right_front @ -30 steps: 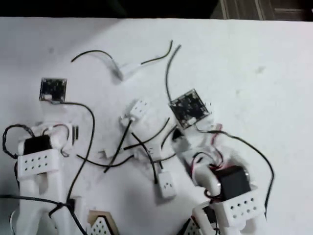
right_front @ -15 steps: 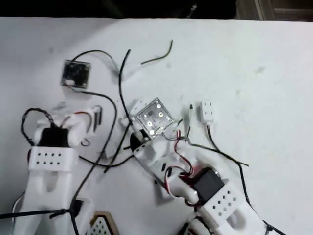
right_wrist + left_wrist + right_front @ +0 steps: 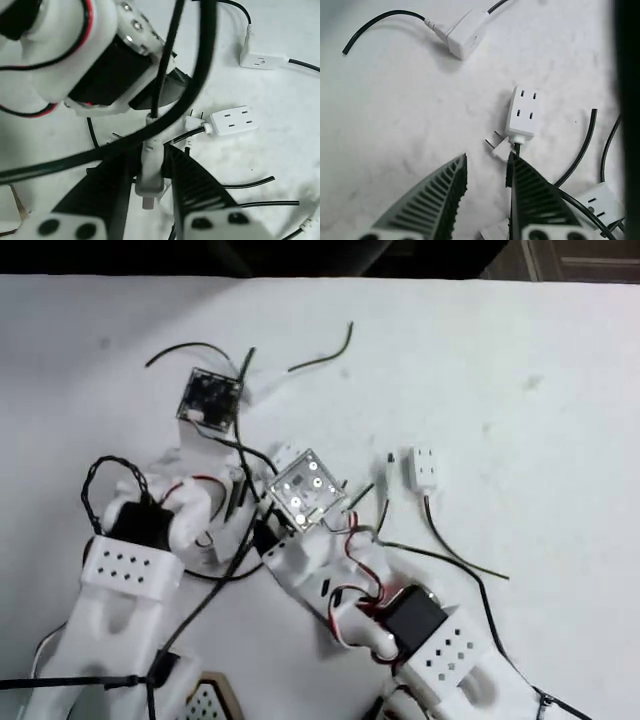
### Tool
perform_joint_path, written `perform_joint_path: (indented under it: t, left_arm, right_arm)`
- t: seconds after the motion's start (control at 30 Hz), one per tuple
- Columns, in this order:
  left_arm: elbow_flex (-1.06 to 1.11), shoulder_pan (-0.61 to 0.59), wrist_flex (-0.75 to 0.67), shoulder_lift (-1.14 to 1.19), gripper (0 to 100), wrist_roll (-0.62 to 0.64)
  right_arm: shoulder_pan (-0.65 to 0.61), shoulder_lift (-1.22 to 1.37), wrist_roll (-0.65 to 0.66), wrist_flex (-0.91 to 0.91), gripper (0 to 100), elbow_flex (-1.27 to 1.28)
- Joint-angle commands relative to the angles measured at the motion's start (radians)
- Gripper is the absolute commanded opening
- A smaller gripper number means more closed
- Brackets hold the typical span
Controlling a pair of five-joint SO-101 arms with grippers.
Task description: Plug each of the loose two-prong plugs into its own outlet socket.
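Currently the right hand (image 3: pixel 150 152) is closed on a white plug (image 3: pixel 149 175), whose black cord runs up past the jaws. The left hand (image 3: pixel 487 159) stands a little open and holds nothing. Just off its fingertips lies a loose plug (image 3: pixel 496 146), prongs bare, touching the cord end of a four-slot socket (image 3: pixel 522 111). Farther off sits a far socket (image 3: pixel 465 36) on its own cord.

To the right on the counter (image 3: pixel 560 390), well apart from both arms, a lone socket (image 3: pixel 425 468) has a small plug (image 3: pixel 388 462) just beside it but not in it. By my reading one plug is already in, at the far socket: every other plug that shows has its prongs free, and the one in the right hand has no socket at its tip.

The middle is tight, with the two arms close together and black cords (image 3: pixel 300 530) crossing under and between them, so a snag looks likely. Open room lies to the right and far side, where the counter runs bare to its far edge.
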Motion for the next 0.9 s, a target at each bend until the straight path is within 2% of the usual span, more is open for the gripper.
perform_joint_path:
  t: [0.0,0.37,0.57,0.7,0.87]
  left_arm:
    - [-0.04,0.035,-0.009,-0.074,14,0.012]
    - [0.186,0.18,-0.005,-0.561,15,0.006]
    - [0.21,0.179,0.003,-0.613,15,-0.017]
    - [0.21,0.093,0.003,-0.615,15,-0.015]
    - [0.21,-0.108,0.043,-0.615,14,-0.014]
  right_arm:
    - [-0.013,0.004,-0.009,-0.021,1.7,-0.008]
    - [-0.013,0.004,-0.011,-0.021,1.7,-0.006]
    - [-0.01,0.004,-0.011,-0.018,1.7,-0.006]
    - [0.007,0.004,-0.046,-0.019,1.7,-0.006]
    - [0.113,0.007,-0.043,-0.085,1.6,-0.006]
